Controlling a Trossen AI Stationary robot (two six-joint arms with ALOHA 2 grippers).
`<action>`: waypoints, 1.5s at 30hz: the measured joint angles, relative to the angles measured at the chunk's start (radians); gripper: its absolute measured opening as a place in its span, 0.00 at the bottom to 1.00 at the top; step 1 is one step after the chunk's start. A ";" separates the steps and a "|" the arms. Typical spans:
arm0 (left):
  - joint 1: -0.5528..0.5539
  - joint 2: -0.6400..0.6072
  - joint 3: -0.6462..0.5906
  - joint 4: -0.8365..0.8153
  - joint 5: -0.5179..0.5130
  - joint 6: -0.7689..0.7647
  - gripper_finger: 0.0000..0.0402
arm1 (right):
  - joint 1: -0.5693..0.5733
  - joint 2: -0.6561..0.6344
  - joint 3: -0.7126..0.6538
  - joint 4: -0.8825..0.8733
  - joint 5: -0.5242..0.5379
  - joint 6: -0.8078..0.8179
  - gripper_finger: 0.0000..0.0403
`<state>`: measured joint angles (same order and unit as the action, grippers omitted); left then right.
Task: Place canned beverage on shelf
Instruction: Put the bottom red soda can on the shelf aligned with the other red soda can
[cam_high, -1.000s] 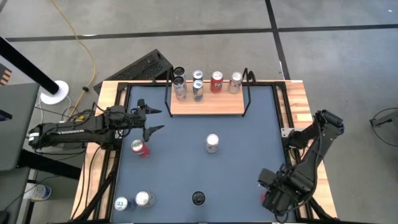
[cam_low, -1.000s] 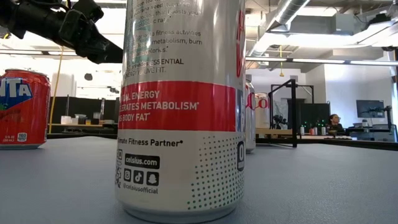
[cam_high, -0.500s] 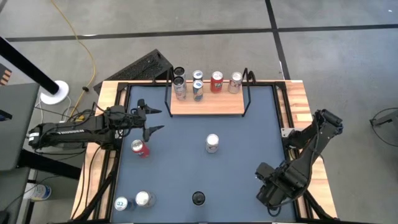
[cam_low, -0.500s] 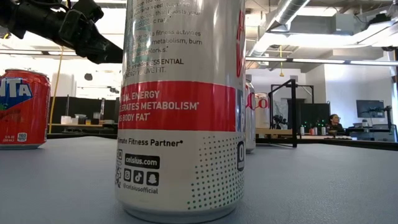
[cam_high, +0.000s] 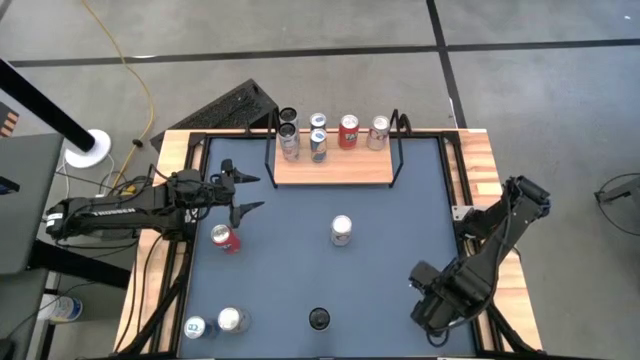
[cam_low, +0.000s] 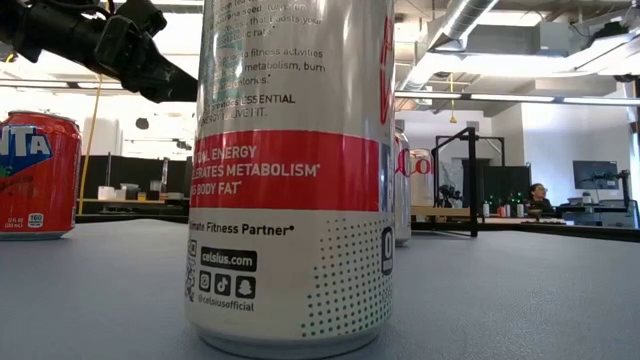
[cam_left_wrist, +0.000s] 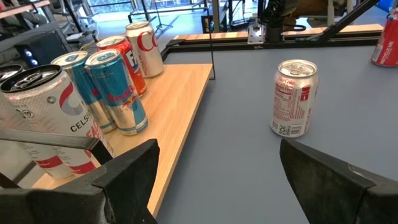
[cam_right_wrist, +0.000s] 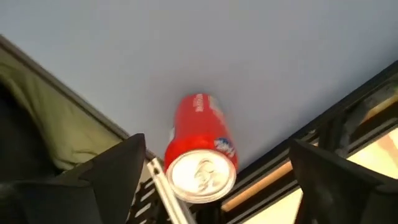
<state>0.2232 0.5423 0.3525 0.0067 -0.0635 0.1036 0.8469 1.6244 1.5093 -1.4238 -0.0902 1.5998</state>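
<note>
Right wrist view showed the right tool (cam_right_wrist: 214, 180) spread wide and empty directly above an upright red can (cam_right_wrist: 199, 163) at the desk's (cam_high: 380, 260) near-right corner, far from the shelf (cam_high: 335, 168).

tall can (cam_low: 290, 170) top cropped in low view, red can (cam_low: 35, 175) cut by edge
</note>
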 joint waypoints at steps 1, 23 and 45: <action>0.000 0.000 0.000 -0.001 0.000 0.000 0.80 | 0.010 0.000 0.000 0.002 -0.001 0.011 0.98; 0.000 0.000 0.000 0.000 0.000 0.003 0.80 | 0.187 0.079 0.000 0.071 0.047 0.145 0.98; 0.000 0.000 0.000 -0.001 0.000 0.003 0.80 | 0.171 0.160 0.000 0.060 0.063 0.067 0.98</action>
<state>0.2231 0.5424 0.3527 0.0055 -0.0635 0.1070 1.0176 1.7846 1.5093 -1.3642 -0.0273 1.6664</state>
